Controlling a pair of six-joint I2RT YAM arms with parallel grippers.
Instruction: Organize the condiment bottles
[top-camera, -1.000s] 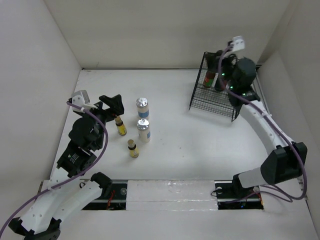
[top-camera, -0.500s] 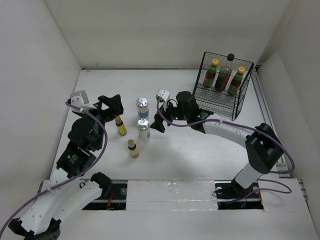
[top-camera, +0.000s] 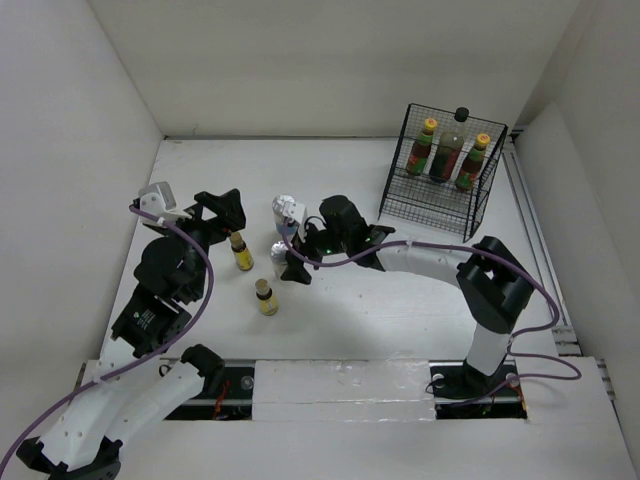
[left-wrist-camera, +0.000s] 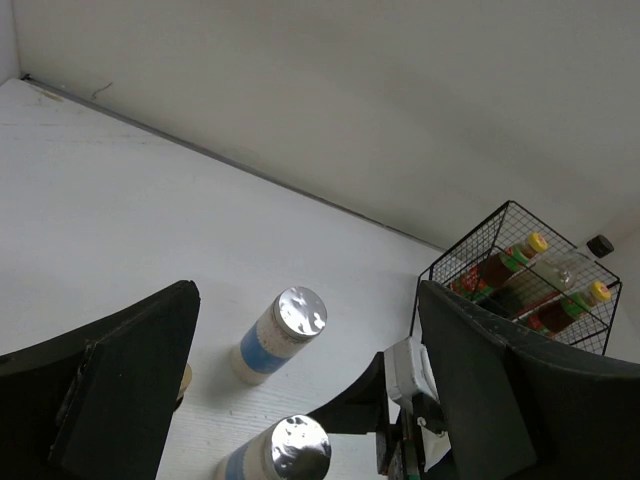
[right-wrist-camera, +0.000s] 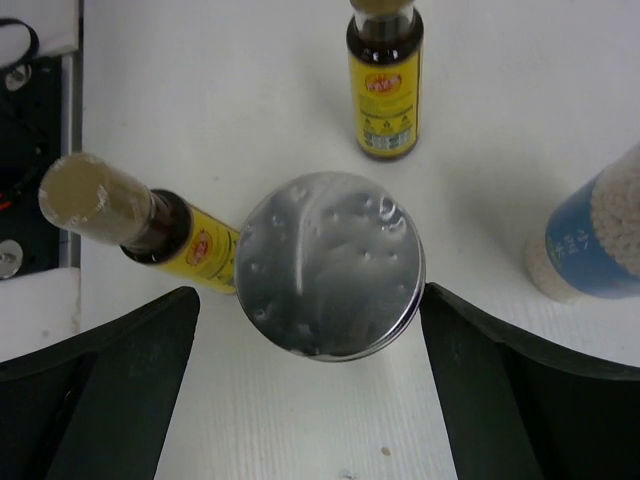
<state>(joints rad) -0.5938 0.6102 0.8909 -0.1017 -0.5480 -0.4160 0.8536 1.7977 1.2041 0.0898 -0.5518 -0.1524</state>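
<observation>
Black right end effector (right-wrist-camera: 312, 345): jaws wide, set either side of the near white-blue bottle (right-wrist-camera: 330, 263), above its dimpled silver cap and gripping nothing.
Second white-blue bottle (right-wrist-camera: 592, 235): just beside, upright; white print on its blue band is too small to read.
Tiny yellow bottles, two (right-wrist-camera: 385, 85) (right-wrist-camera: 150, 225): upright on the white worktop (top-camera: 400, 300), tan caps, yellow labels with a red emblem; text illegible.
Left end effector (left-wrist-camera: 305, 400): jaws apart, empty, hanging near one tiny yellow bottle.
Wire basket (top-camera: 402, 205), far right corner: holds the dark black-capped bottle (top-camera: 450, 150) between two brown bottles (top-camera: 423, 148) (top-camera: 472, 165) with yellow caps and red-green labels; wording not legible.
</observation>
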